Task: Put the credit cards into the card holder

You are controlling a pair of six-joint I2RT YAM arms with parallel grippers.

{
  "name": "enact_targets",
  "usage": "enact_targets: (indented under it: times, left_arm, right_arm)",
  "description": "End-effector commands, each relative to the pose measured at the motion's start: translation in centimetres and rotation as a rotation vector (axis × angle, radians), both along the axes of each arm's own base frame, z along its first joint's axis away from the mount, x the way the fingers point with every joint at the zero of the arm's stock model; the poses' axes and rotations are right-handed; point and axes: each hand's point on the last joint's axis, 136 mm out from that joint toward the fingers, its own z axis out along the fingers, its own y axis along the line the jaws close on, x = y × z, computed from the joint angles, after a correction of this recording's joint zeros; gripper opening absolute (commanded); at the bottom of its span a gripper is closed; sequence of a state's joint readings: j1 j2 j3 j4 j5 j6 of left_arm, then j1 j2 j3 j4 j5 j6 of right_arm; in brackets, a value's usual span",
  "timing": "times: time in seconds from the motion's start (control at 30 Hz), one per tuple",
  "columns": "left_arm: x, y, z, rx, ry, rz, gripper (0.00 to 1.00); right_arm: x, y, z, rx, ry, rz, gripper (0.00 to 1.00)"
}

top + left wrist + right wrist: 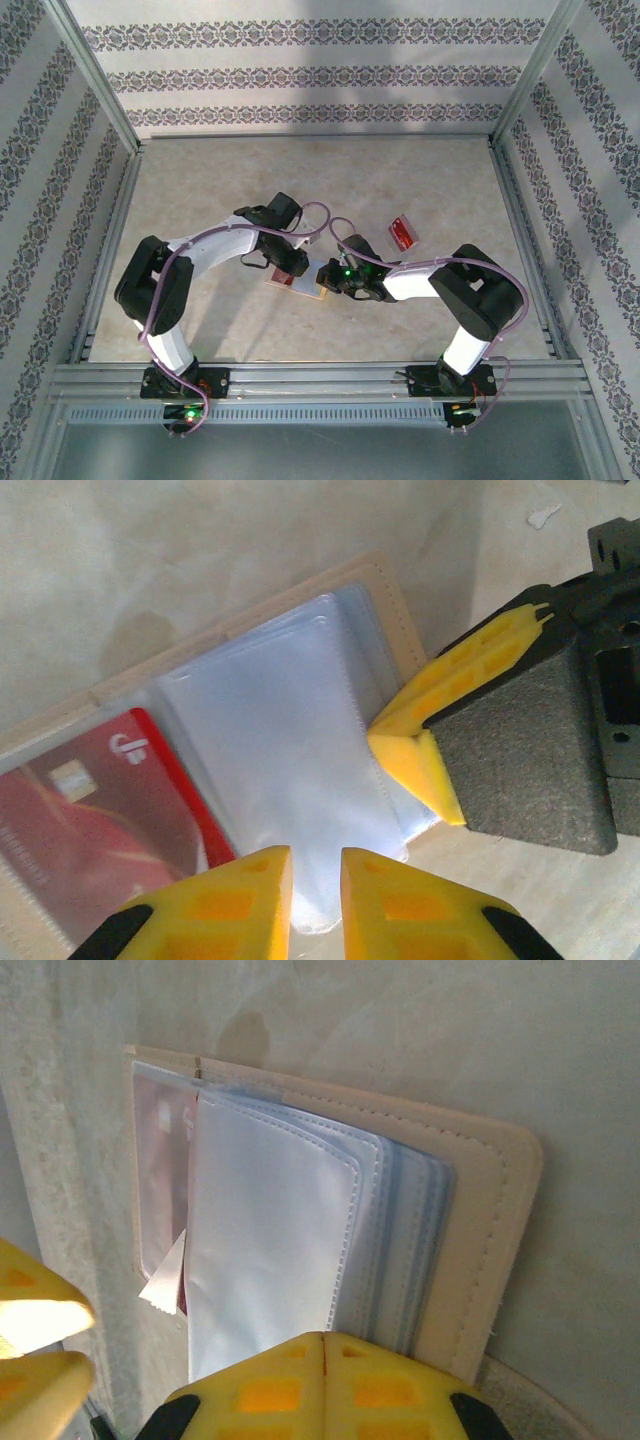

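the surface (200, 190) was a pale beige sheet with faint mottling. in the left wrist view a darker, roundish stain (150, 635) marked it, and a small white fleck (543, 517) lay on it near the top right corner. walls (300, 70) closed the surface in on three sides, papered white with bands of dark floral ornament. silver metal posts (95, 75) slanted up at the two back corners. silver rails (320, 375) ran along the near edge, side to side. just in front of them lay a slotted grey strip (320, 412), then a plain grey panel (320, 455).
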State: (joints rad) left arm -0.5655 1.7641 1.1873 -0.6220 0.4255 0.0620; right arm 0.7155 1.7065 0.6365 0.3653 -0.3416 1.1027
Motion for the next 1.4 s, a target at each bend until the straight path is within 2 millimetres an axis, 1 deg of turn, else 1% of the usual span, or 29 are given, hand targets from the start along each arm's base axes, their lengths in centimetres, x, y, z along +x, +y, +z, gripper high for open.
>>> enact_targets:
  times: [0.0, 0.1, 0.23, 0.47, 0.57, 0.67, 0.77, 0.93, 1.07, 1.27, 1.37]
  left_arm:
    - [-1.0, -0.9, -0.8, 0.012, 0.076, -0.006, 0.2]
    - [-0.8, -0.9, -2.0, 0.055, 0.077, -0.012, 0.19]
    - [-0.2, 0.1, -3.3, 0.13, 0.047, -0.013, 0.18]
    - [0.2, 1.5, -4.7, 0.207, 0.007, -0.018, 0.18]
    - [0.6, 1.8, -4.6, 0.218, -0.011, -0.008, 0.17]
    - [0.6, 1.6, -4.3, 0.205, -0.006, -0.008, 0.17]
    - [0.7, 1.5, -3.7, 0.197, -0.015, -0.005, 0.17]
    - [0.5, 1.4, -3.8, 0.186, -0.009, -0.011, 0.17]
    - [0.5, 1.4, -3.7, 0.184, -0.008, -0.006, 0.17]
    - [0.5, 1.5, -3.5, 0.183, -0.011, -0.005, 0.17]
    - [0.4, 1.4, -3.7, 0.177, -0.008, -0.012, 0.17]
  right_arm:
    - [-1.2, -1.6, -2.6, -0.083, 0.064, -0.01, 0.0]
    - [-1.2, -1.8, -2.6, -0.089, 0.059, -0.007, 0.0]
    - [-1.3, -2.1, -2.6, -0.086, 0.065, -0.017, 0.0]
    - [-1.2, -2.1, -2.3, -0.079, 0.059, -0.016, 0.0]
    - [-1.1, -2.0, -1.7, -0.075, 0.041, -0.016, 0.0]
    - [-1.0, -1.9, -1.3, -0.079, 0.044, -0.004, 0.01]
    - [-0.7, -1.6, -0.4, -0.057, 0.031, -0.014, 0.06]
    - [0.1, -0.8, 1.4, -0.008, 0.007, -0.014, 0.15]
    - [0.9, -0.1, 2.6, 0.064, -0.012, -0.034, 0.18]
    - [1.5, 0.7, 3.3, 0.103, -0.016, -0.034, 0.21]
    - [1.5, 0.7, 2.6, 0.091, -0.006, -0.031, 0.23]
